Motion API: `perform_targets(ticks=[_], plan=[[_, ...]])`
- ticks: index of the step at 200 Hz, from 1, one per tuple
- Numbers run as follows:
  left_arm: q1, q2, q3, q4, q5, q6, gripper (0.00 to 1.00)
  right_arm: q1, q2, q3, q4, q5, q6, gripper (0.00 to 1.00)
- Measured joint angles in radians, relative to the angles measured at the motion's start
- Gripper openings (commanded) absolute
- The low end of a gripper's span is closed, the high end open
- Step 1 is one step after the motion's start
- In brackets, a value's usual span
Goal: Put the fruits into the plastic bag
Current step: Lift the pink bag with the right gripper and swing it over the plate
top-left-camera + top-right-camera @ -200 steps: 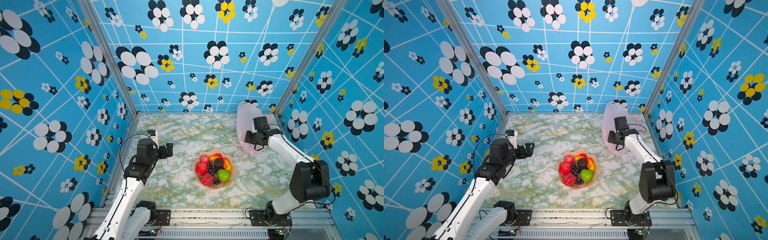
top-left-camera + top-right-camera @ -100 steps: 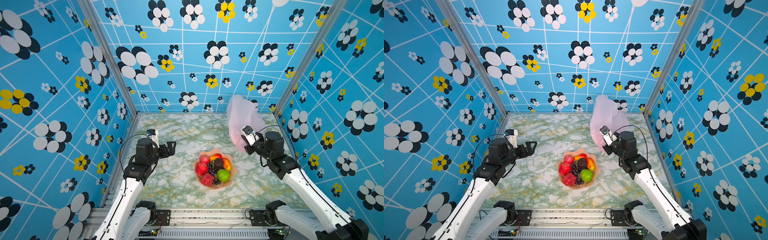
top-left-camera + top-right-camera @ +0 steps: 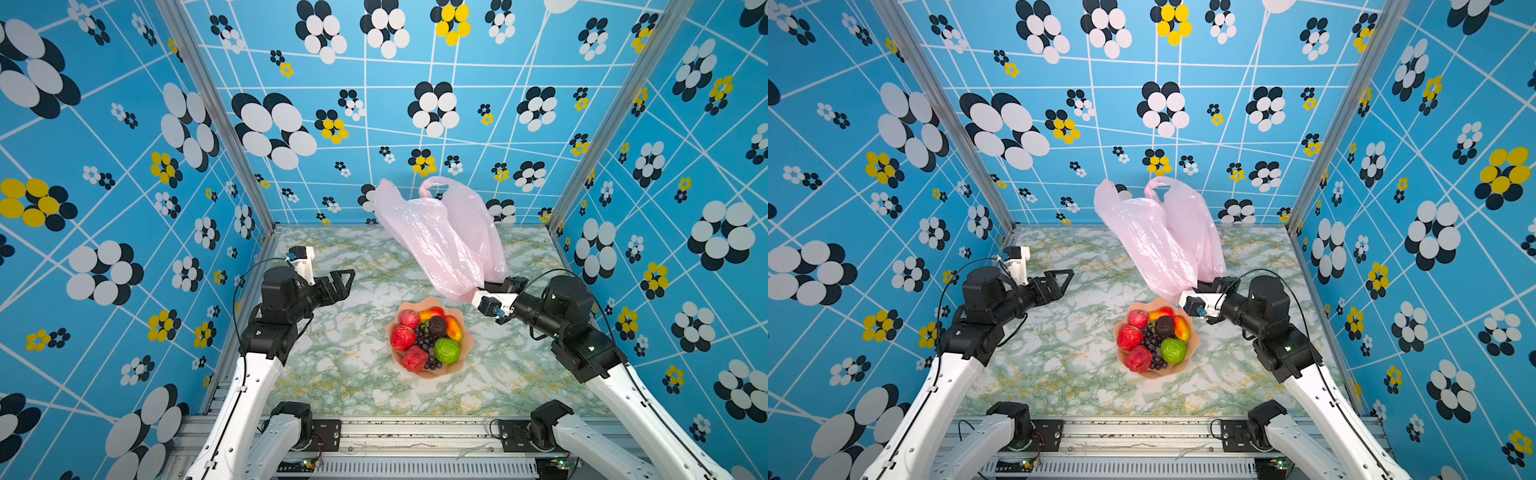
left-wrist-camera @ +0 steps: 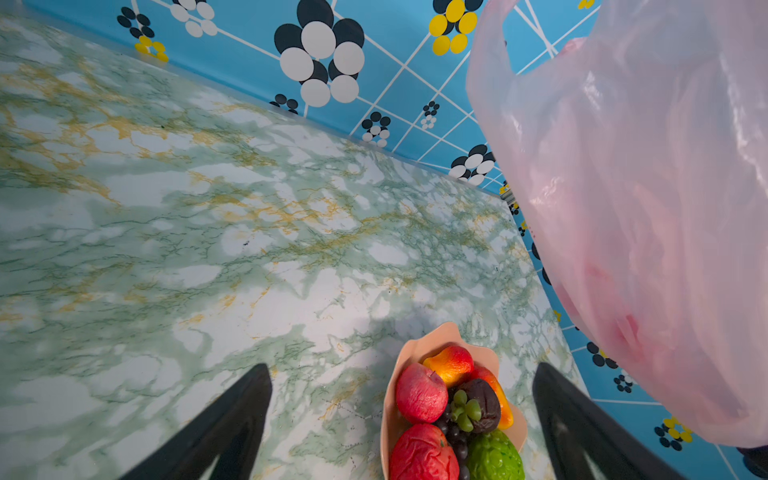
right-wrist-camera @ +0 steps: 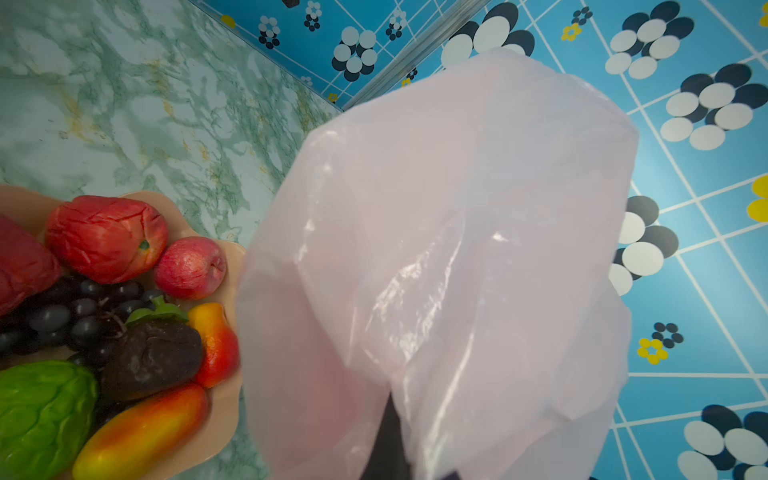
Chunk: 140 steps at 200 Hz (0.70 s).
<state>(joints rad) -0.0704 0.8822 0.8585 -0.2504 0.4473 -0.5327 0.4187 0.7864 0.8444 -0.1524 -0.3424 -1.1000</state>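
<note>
Over the marble table (image 3: 353, 374), right gripper (image 3: 484, 287) is clenching the plastic bag (image 3: 440, 241) mid-frame; left gripper (image 3: 347, 282), splayed and empty, should be taking an upper handle (image 3: 384, 195) to open it.

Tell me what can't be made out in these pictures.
Fingertips of the right gripper: all views, wrapped in the plastic bag.
Whether the bag's mouth is open: every view, its folds hide it.
The grape bunch: top views, partly buried under other fruits.
Fingers of the left gripper: left wrist view, cut by the picture's edge.
</note>
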Motion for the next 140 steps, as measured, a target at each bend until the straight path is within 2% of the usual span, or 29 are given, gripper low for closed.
perform_targets(ticks=[46, 86, 113, 140], plan=[[0.113, 0.019, 0.043, 0.035, 0.096, -0.025, 0.99, 0.0, -0.05, 0.0, 0.025, 0.01, -0.112, 0.0], [0.13, 0.102, 0.198, 0.037, 0.146, -0.005, 0.99, 0.0, -0.065, 0.021, 0.017, -0.037, -0.195, 0.0], [0.13, 0.122, 0.265, 0.028, 0.171, 0.064, 0.98, 0.0, -0.064, 0.052, -0.011, -0.06, -0.232, 0.0], [0.107, 0.109, 0.297, -0.002, 0.167, 0.218, 0.99, 0.0, -0.062, 0.062, -0.024, -0.085, -0.251, 0.0]])
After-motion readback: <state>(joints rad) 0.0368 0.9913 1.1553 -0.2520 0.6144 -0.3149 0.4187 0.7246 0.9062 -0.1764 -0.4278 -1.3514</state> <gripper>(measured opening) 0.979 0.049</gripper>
